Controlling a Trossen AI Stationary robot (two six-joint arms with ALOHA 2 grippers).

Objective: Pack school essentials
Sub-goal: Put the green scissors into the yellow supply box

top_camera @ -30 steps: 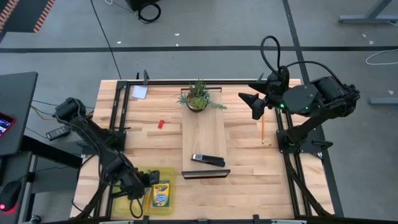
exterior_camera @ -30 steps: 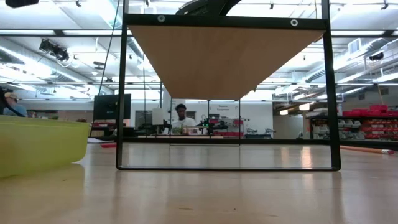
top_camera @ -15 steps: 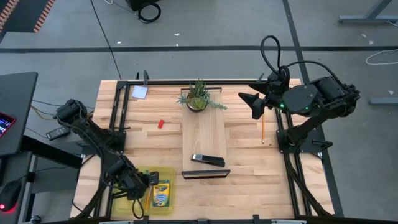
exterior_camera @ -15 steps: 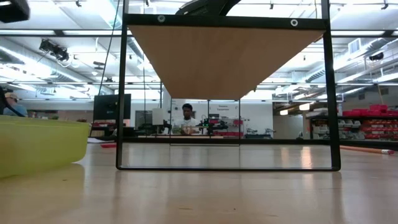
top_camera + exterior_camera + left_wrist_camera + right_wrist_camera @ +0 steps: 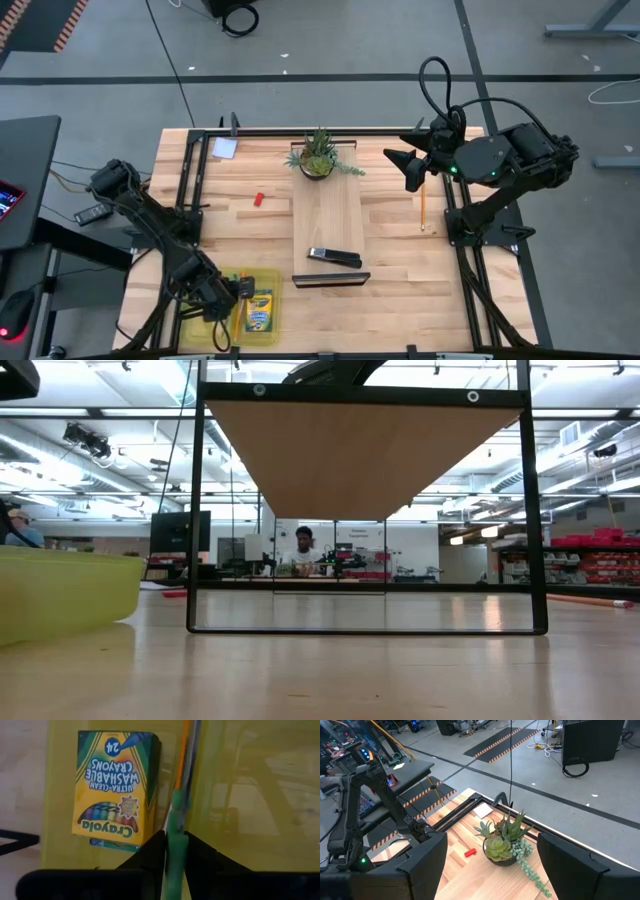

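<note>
The left gripper (image 5: 172,855) pinches the green-handled scissors (image 5: 176,815) over the yellow bin (image 5: 240,795); letting go crooked might tip them out.

Lighting's pretty even and bright overall, coming from long ceiling strip lights (image 5: 60,445) you can see in the low view. From above, the table (image 5: 400,250) has only soft, short shadows, no harsh glare. The low view has the wood up close gone blurry, with the room behind sharper. The left wrist view is tinted yellow-green through the see-through bin wall (image 5: 250,795), with faint reflections on it, and the dark fingers (image 5: 150,857) up close are soft.
</note>
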